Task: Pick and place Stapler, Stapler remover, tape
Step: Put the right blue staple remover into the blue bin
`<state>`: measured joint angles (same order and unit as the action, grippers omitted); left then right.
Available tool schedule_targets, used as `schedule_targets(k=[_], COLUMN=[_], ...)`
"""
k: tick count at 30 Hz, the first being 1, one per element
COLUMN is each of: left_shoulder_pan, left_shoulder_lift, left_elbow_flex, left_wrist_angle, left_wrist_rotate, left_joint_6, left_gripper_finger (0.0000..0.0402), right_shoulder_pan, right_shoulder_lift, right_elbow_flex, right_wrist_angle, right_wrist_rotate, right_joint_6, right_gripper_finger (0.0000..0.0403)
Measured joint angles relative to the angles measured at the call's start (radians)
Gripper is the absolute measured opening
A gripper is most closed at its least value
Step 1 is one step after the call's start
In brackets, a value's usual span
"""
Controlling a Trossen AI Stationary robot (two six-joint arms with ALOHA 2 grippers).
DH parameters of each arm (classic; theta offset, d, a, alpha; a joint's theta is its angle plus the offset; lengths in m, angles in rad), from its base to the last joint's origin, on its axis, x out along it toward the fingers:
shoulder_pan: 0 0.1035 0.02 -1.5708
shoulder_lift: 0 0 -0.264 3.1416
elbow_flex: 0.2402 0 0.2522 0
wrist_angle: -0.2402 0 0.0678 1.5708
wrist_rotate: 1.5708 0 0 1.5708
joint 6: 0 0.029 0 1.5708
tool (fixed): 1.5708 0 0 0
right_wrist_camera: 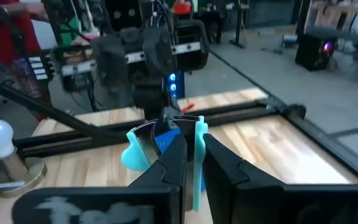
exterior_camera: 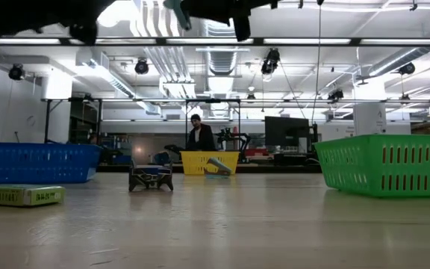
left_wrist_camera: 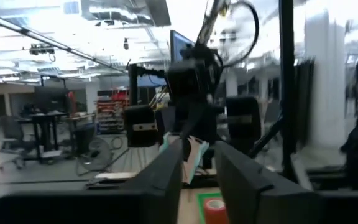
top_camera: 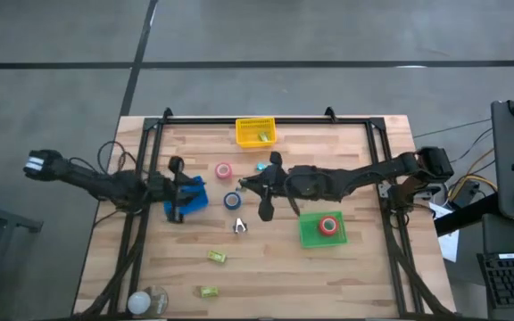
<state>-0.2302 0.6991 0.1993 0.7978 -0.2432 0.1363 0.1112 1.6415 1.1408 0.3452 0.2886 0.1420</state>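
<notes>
Right gripper (top_camera: 243,185) is holding a teal plastic stapler (right_wrist_camera: 166,152) well above wooden table (top_camera: 364,259); shallow grip risking slippage.

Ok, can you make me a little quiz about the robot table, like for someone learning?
1. True or false: a red tape roll lies inside the green basket.
2. Which gripper is shut on a light blue object? A) the left gripper B) the right gripper
3. Fill the gap: seen from above, the left gripper is over the ___ basket.

Key: 1 true. 2 B. 3 blue.
</notes>
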Motion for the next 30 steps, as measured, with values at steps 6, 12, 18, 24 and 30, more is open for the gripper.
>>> schedule_targets(k=[6, 12, 18, 24, 30], left_shoulder_pan=[0.000, 0.000, 0.001, 0.001, 0.000], left_shoulder_lift=[0.188, 0.269, 0.325, 0.341, 0.339], left_elbow_flex=[0.193, 0.282, 0.314, 0.338, 0.339], left_wrist_angle=[-0.031, -0.114, -0.090, -0.089, -0.076], left_wrist_rotate=[-0.001, -0.003, 0.013, 0.054, 0.095], left_joint_6=[0.106, 0.139, 0.153, 0.159, 0.168], left_gripper_finger=[0.0153, 0.0151, 0.0147, 0.0144, 0.0136], right_shoulder_pan=[0.023, 0.071, 0.084, 0.083, 0.082], right_shoulder_lift=[-0.060, -0.087, -0.084, -0.084, -0.084], right_elbow_flex=[0.000, 0.000, 0.000, 0.000, 0.000], right_wrist_angle=[-0.002, -0.016, -0.013, 0.012, 0.016], right_wrist_rotate=[0.000, 0.000, 0.049, 0.063, 0.075], right_joint_6=[-0.084, -0.149, -0.174, -0.182, -0.187], right_gripper_finger=[0.0029, 0.0029, 0.0029, 0.0029, 0.0029])
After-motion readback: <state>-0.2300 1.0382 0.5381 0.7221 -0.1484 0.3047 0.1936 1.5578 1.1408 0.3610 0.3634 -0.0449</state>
